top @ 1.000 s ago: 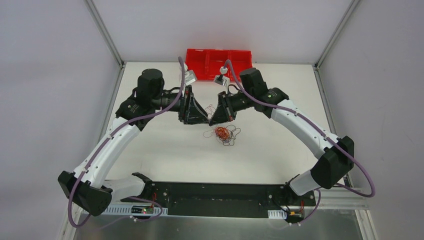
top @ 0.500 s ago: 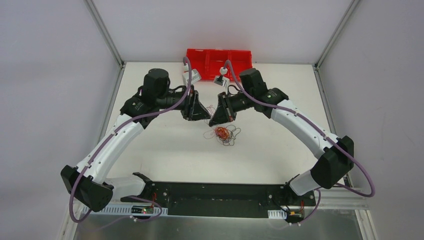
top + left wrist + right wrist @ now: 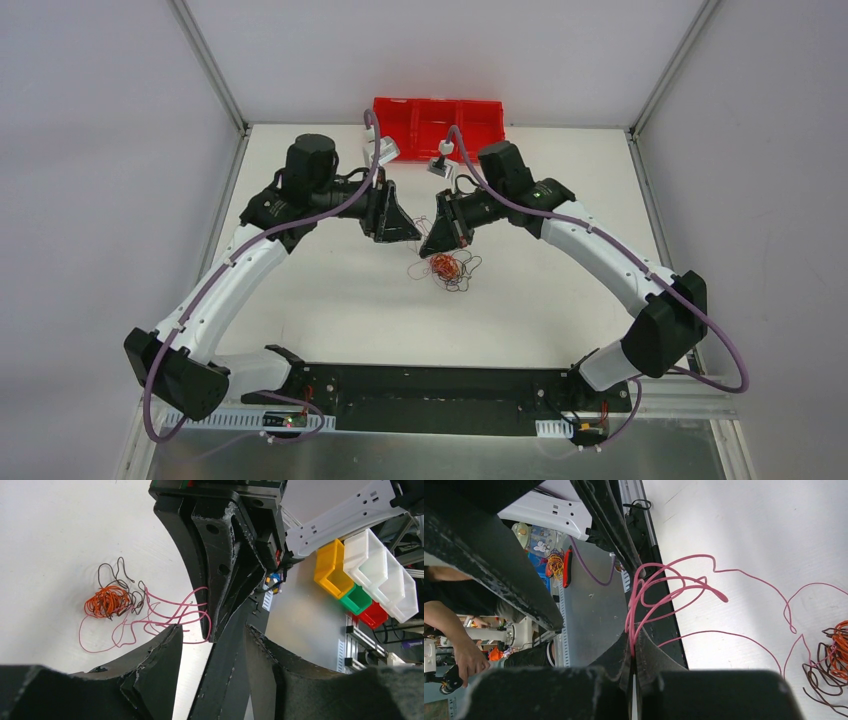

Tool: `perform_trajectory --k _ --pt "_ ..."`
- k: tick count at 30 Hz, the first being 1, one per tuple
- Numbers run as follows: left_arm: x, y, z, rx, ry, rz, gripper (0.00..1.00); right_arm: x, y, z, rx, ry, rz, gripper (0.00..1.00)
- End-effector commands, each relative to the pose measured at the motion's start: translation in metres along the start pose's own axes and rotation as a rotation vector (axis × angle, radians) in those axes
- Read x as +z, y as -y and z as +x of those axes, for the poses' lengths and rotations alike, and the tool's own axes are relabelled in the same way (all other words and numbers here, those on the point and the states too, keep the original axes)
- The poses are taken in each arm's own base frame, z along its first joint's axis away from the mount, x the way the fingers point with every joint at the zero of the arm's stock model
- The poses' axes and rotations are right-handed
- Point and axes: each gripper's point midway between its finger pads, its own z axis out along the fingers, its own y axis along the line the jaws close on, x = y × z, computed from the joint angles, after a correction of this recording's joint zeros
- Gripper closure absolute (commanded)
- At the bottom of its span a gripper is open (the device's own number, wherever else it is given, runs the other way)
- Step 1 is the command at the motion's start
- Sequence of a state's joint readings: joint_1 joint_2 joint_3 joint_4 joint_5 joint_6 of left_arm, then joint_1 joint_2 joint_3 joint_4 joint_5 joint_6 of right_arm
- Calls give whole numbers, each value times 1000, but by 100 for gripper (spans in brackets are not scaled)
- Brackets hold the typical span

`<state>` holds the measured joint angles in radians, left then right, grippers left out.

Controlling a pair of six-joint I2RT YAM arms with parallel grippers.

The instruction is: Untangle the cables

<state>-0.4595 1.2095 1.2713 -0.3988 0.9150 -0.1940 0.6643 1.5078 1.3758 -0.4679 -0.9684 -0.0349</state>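
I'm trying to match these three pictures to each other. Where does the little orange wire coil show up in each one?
Top external: the orange coil lies near the middle of the picture.
Left wrist: left of centre, on the white surface.
Right wrist: cut off at the right edge, low down.
Shared landmark: the pink wire looping beside it, clearest in both wrist views.

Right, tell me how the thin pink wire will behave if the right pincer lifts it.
The thin pink wire is probably springy, not limp: its loops hold open arcs by the shut right pincer. It looks very light. Lifting would likely drag the orange wire coil, since pink strands run into it.
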Motion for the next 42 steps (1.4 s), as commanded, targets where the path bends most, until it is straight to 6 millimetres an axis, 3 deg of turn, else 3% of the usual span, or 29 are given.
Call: perform_trajectory --k 1,6,11,14,23,26,29,31,33,38,42 --pt "1 10 -13 39 31 26 51 -6 -18 -10 -54 30 -53 100" --pt "4 -14 -13 17 41 -81 48 -8 -22 -7 -58 23 -60 100" --pt "3 -35 -13 -45 52 -150 57 -11 -25 0 -64 10 -66 100" --pt "3 -37 -11 -62 48 -148 57 -12 -25 3 -63 7 -66 100" --pt "5 -25 -7 -69 38 -76 47 -11 -26 -1 -68 9 -82 100" --pt "6 -34 2 -95 29 -109 31 -11 -28 -1 -69 10 -86 100" --pt "7 -44 13 -129 16 -142 30 -13 -31 -1 -68 9 -91 100" --pt "8 -46 16 -146 14 -146 35 -14 -31 0 -66 8 -90 100" --pt "8 -40 12 -140 25 -112 48 -14 -29 2 -65 7 -79 100" --pt "-2 -17 -4 -105 60 -33 100 -16 -12 4 -42 14 -34 100" --pt "-29 -19 -25 -122 135 -51 100 -31 20 9 -28 23 80 100"
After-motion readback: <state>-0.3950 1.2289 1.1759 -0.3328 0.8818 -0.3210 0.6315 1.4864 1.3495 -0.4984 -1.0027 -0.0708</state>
